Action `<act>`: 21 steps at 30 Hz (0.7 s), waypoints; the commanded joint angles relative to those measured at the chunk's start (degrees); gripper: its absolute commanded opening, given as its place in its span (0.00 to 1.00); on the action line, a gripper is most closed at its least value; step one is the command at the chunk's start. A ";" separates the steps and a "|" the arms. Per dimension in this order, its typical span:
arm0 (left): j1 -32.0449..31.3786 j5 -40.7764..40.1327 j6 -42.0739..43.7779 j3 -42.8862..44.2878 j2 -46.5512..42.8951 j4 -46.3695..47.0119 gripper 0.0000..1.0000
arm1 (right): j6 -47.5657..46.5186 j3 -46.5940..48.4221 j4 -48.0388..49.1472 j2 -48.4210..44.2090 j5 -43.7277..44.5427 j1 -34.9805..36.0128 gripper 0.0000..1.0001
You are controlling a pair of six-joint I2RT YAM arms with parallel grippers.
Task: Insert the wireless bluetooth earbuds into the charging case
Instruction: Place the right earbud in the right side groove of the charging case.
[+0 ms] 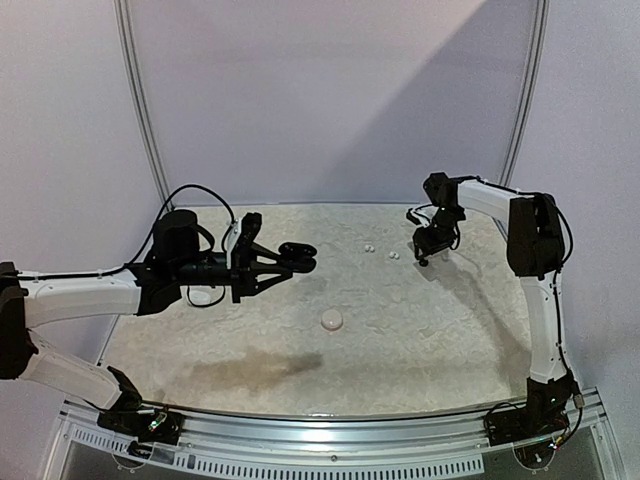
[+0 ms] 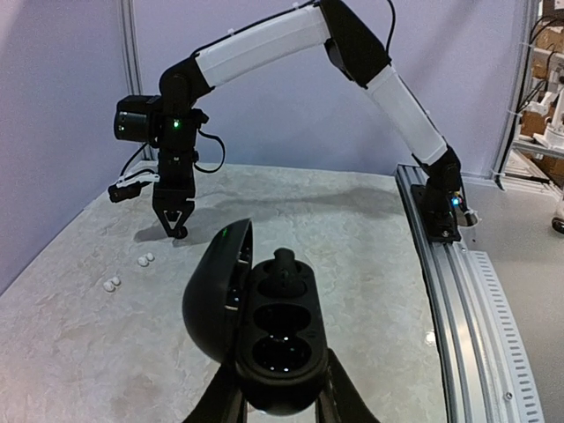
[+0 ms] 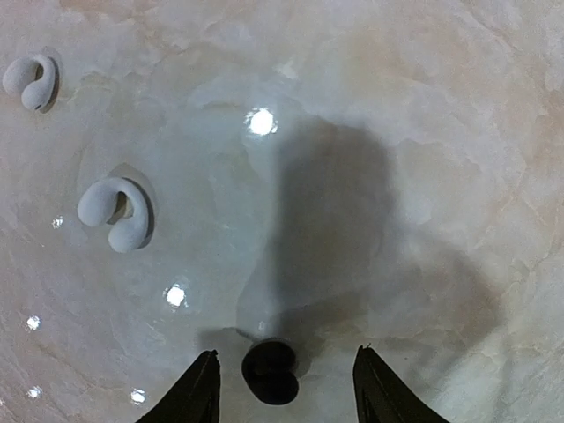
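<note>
Bright, diffuse overhead light. Top view: a soft brownish shadow lies on the table [image 1: 430,330] toward its near edge, below the left arm [image 1: 80,295]; the back poles [image 1: 143,110] bow, showing distortion at the frame edges. Right wrist view: small specular glints dot the surface, a broad dark shadow spreads ahead of the right gripper [image 3: 286,351], and the white earbuds [image 3: 115,214] throw thin, crisp shadows. Left wrist view: the glossy charging case [image 2: 278,339], close to the lens, shows faint highlights.

left arm [image 1: 80,295] reaches level, jaws clamped; right arm [image 1: 540,320] points down, jaws parted.
</note>
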 commanded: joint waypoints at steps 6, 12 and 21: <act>0.14 0.41 1.19 0.74 0.47 0.78 0.00 | 0.18 -0.97 0.88 1.27 4.76 1.58 0.45; 0.14 0.45 1.60 0.70 0.28 0.77 0.00 | -0.05 -1.20 1.31 2.31 4.67 1.91 0.36; 0.14 0.49 2.21 0.35 -0.23 0.65 0.00 | 0.65 -3.49 1.04 1.58 2.11 2.58 0.18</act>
